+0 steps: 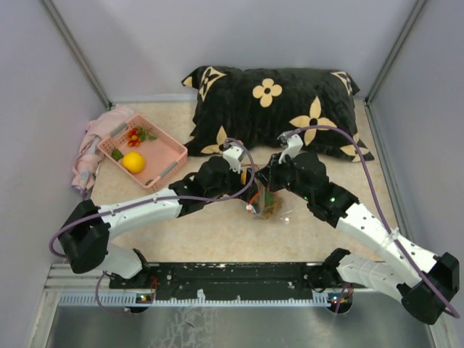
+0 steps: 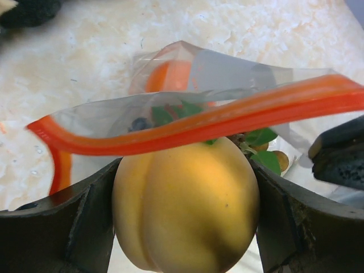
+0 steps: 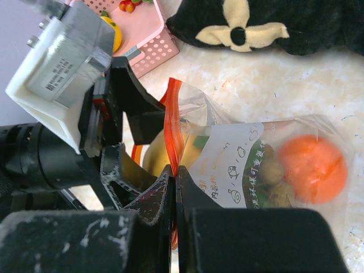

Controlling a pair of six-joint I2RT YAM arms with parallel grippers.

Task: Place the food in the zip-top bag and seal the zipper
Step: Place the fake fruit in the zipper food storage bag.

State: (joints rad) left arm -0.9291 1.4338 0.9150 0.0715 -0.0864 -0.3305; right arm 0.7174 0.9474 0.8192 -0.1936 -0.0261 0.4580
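Note:
My left gripper (image 2: 185,187) is shut on a yellow toy fruit (image 2: 185,205) and holds it at the open mouth of the clear zip-top bag (image 2: 227,68). The red-orange zipper strip (image 2: 227,116) runs across just above the fruit. An orange ball (image 3: 313,168), tan-brown balls (image 3: 273,176) and green leaves (image 2: 170,114) lie inside the bag. My right gripper (image 3: 175,170) is shut on the zipper strip (image 3: 172,131) and holds one lip of the mouth up. In the top view both grippers meet over the bag (image 1: 267,204) at mid table.
A pink basket (image 1: 141,154) at the back left holds a yellow fruit (image 1: 133,162), small red fruits and green bits. A pink cloth (image 1: 90,148) lies beside it. A black flowered pillow (image 1: 275,109) lies along the back.

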